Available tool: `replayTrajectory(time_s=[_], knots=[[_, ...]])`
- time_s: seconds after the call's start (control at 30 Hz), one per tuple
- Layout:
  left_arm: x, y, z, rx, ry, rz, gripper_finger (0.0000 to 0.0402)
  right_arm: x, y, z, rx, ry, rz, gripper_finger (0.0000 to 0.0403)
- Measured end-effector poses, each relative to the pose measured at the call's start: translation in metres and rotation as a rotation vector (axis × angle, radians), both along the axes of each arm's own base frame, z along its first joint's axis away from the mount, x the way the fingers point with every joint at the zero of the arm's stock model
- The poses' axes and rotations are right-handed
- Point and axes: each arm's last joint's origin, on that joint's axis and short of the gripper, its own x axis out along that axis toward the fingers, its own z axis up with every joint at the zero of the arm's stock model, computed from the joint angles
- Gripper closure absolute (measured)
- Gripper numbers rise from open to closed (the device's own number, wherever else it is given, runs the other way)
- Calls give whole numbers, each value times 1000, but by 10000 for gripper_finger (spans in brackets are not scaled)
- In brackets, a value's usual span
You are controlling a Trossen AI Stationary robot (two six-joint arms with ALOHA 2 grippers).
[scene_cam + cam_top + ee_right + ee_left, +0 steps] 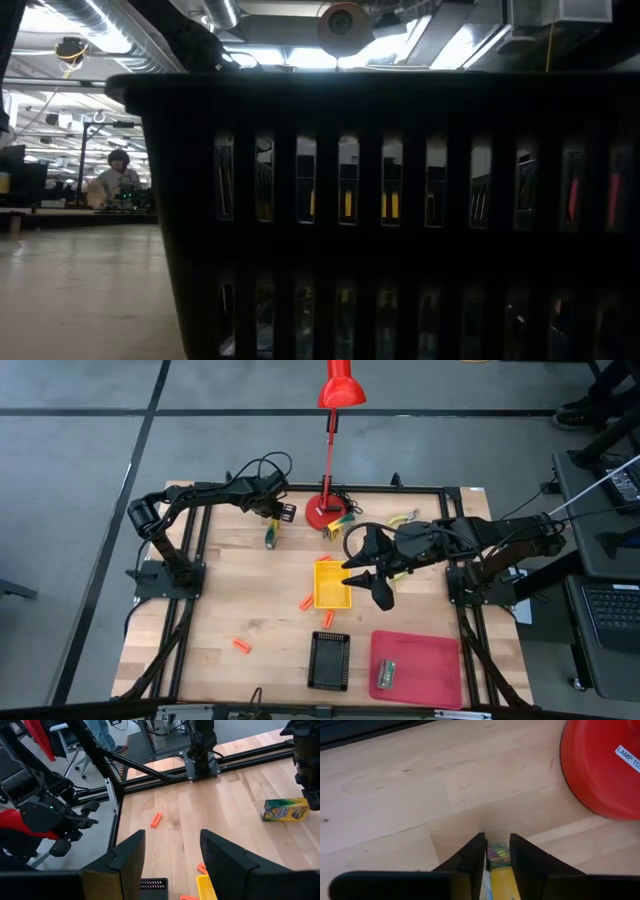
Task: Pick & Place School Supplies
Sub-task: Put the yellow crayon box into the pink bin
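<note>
Slatted black tray (pixel 400 200); left tool (pixel 497 851) pinching printed box (pixel 499 865).

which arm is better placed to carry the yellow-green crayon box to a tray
Left. The left gripper is already shut on the yellow-green printed crayon box beside the red lamp base. The right gripper hangs open over the yellow tray, holding nothing.

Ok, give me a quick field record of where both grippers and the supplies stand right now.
left gripper: shut on crayon box, near red lamp base
right gripper: open, empty, above yellow tray
orange sticks: one at front left, others beside yellow tray
red tray: holds one small item
black tray: contents unclear
</note>
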Motion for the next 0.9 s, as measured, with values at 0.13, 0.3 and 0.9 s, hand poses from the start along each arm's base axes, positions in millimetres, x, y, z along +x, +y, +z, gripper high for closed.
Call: replayTrajectory(time_s=[0.13,0.3,0.9], knots=[[-1,-1,0,-7,10,0,334,0,0,0,0,0,1,209],[-2,-2,-1,-17,33,-16,353,0,0,0,1,0,3,209],[4,-2,15,41,-98,-77,399,0,0,0,10,0,-5,209]])
